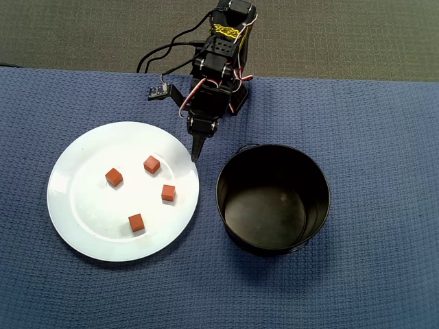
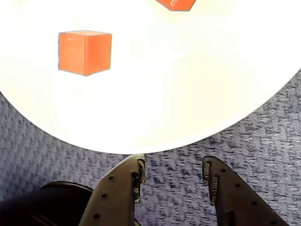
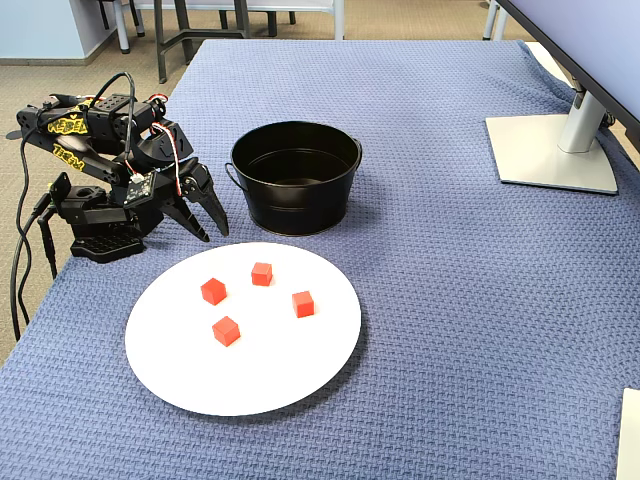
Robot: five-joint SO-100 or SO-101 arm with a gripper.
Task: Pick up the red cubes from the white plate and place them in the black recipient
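Note:
Several small red cubes lie spread on the white plate; one of them is nearest the arm. The black recipient stands empty to the plate's right in the overhead view. My gripper hangs open and empty just off the plate's far rim, between plate and pot, above the blue cloth. In the wrist view the two fingers frame bare cloth, the plate fills the top with one whole cube, and the pot's rim shows at the lower left. The fixed view shows the gripper, plate and pot.
A blue woven cloth covers the table. A monitor stand sits at the far right in the fixed view. The arm's base and cables stand at the table's left edge there. A pale object pokes in at the bottom right corner.

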